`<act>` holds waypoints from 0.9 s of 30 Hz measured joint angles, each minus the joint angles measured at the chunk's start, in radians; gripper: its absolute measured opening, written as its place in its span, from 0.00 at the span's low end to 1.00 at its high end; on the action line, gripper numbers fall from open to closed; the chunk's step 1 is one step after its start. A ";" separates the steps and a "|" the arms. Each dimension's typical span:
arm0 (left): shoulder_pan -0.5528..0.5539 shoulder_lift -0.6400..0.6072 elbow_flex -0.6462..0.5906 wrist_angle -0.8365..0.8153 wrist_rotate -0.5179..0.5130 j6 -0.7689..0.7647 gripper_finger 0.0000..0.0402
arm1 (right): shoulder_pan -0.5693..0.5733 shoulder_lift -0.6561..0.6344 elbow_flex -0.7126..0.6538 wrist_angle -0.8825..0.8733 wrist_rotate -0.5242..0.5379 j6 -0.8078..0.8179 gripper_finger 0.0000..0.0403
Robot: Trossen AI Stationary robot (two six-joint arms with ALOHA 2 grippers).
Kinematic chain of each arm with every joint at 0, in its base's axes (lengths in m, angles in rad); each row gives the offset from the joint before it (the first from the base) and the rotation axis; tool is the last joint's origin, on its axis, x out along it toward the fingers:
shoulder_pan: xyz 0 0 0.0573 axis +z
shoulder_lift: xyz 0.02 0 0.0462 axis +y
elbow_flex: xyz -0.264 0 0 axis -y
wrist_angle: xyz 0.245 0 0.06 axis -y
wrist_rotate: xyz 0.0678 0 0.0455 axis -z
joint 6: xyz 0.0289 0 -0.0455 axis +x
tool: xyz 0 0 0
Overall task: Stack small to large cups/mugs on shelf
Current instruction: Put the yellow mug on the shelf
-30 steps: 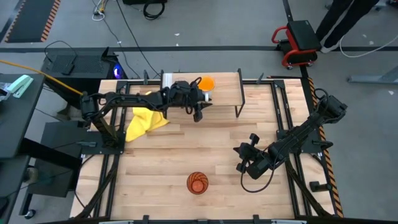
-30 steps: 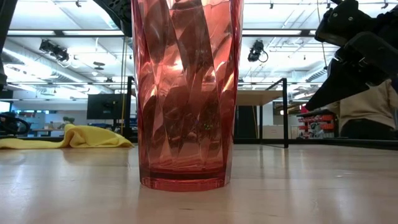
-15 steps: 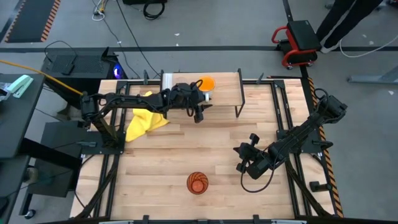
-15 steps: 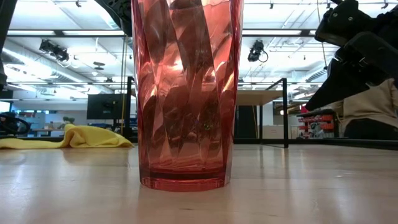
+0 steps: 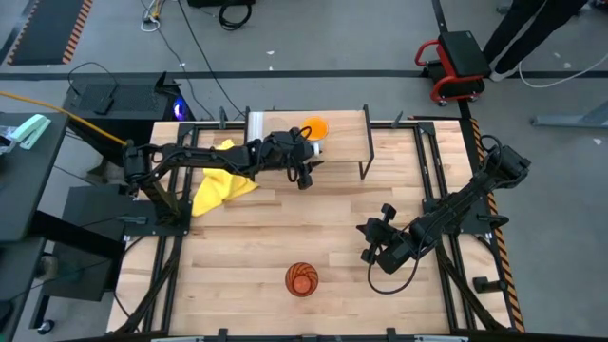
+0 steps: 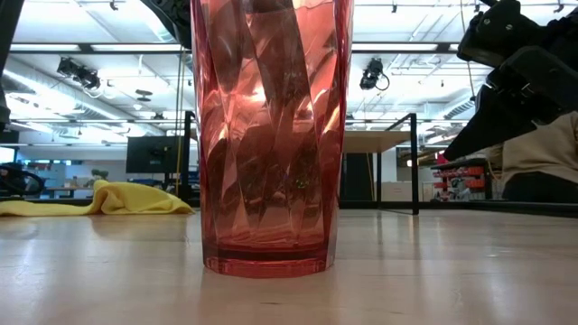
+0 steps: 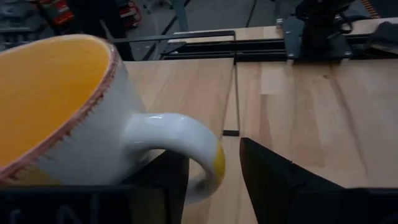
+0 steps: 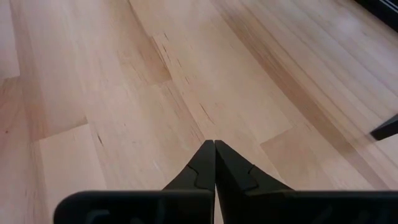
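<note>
The orange mug [image 5: 314, 127] with its white handle [image 7: 186, 140] stands on the shelf [image 5: 347, 133] at the table's far edge. My left gripper [image 5: 302, 171] is at the shelf's near side, open. In the left wrist view the handle's lower curve lies between the two fingers [image 7: 214, 155]. The pinkish-red tumbler [image 5: 301, 278] stands upright on its base near the table's near edge and fills the low view [image 6: 269, 135]. My right gripper [image 5: 372, 249] hovers shut over bare table right of the tumbler [image 8: 214, 144]. The small clear glass is not visible. My left gripper stands open around the lower curve of the mug's white handle [image 7: 208, 171]. One finger [image 7: 165, 180] is right beside the handle, the other [image 7: 273, 180] is clearly apart from it. I cannot tell whether any finger touches it. The mug sits upright on the shelf.
A yellow cloth [image 5: 223, 182] lies crumpled on the table left of the shelf, under my left arm. The shelf's black legs [image 6: 414, 162] stand on the far part of the table. Bare wood lies between shelf and tumbler. A person's legs show beyond the table's far right corner [image 5: 518, 33].
</note>
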 joint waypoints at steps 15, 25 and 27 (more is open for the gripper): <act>-0.066 0.000 0.000 0.001 -0.234 0.028 0.38 | 0.000 0.000 0.000 0.000 0.000 0.000 0.02; -0.115 0.000 0.000 0.002 -0.365 -0.001 0.36 | 0.000 0.000 0.000 0.000 0.000 0.000 0.02; -0.125 0.000 0.000 0.002 -0.394 -0.005 0.36 | 0.000 0.000 0.000 0.000 0.000 0.000 0.02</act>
